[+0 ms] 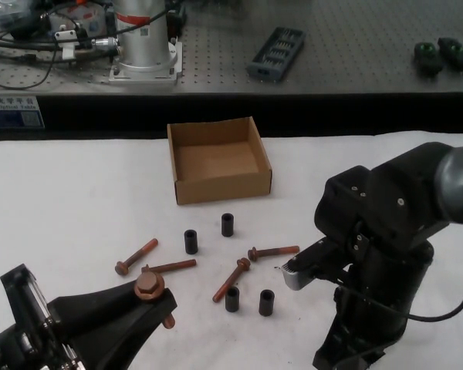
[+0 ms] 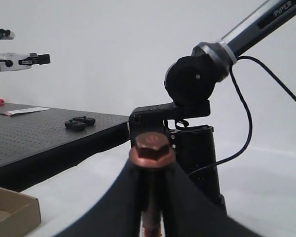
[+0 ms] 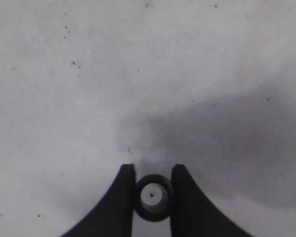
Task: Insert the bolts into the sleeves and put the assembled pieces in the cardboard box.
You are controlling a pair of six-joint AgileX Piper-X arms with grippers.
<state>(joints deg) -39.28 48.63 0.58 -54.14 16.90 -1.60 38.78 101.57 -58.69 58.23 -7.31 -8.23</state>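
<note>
White desk (image 1: 62, 200), black perforated board (image 1: 355, 46) behind. Open cardboard box (image 1: 224, 189) mid-desk. In front: 4 loose bolts (image 1: 135, 258), 4 loose sleeves (image 1: 190, 241). Fifth bolt (image 2: 151, 150) clamped in left gripper (image 2: 150, 173), fifth sleeve (image 3: 153, 197) in right gripper (image 3: 153, 170).

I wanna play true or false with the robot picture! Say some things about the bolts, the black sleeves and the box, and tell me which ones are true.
1. The left gripper holds a bolt. True.
2. The right gripper holds nothing. False: it is shut on a black sleeve.
3. Four loose bolts lie on the white cloth. True.
4. The cardboard box has bolts in it. False: no bolt is inside; they lie on the cloth in front of it.
</note>
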